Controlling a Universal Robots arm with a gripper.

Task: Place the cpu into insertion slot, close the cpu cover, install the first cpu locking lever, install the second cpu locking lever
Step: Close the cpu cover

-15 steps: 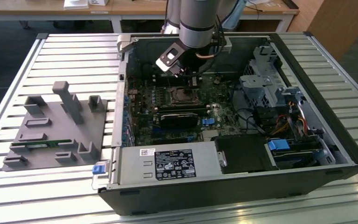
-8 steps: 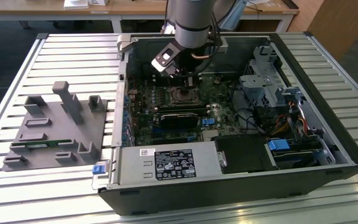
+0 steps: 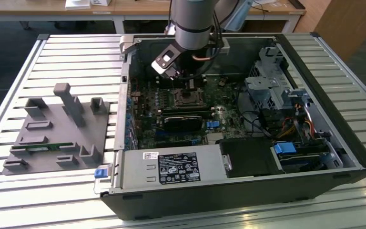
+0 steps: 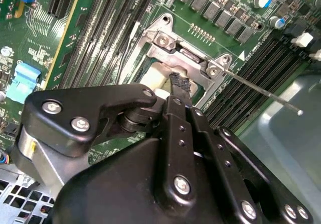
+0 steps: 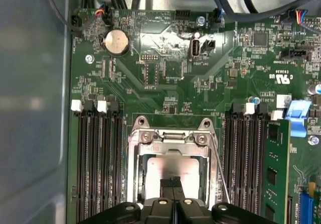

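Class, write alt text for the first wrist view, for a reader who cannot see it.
The shut gripper sits over the cpu, whose grey face shows through the window of the silver cpu cover. Black memory slots flank it on a green motherboard.

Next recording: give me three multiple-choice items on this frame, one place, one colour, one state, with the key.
1. The gripper hangs over: A the slot; B the power supply; C the grey fixture.
2. The face of the cpu is: A gold; B silver; C blue.
3. The cpu is: A in the gripper; B on the grey fixture; C in the slot.
Key: 1 A, it sits just above the slot in both wrist views; 2 B, dull silver shows through the window of the cover; 3 C, it lies flat inside.
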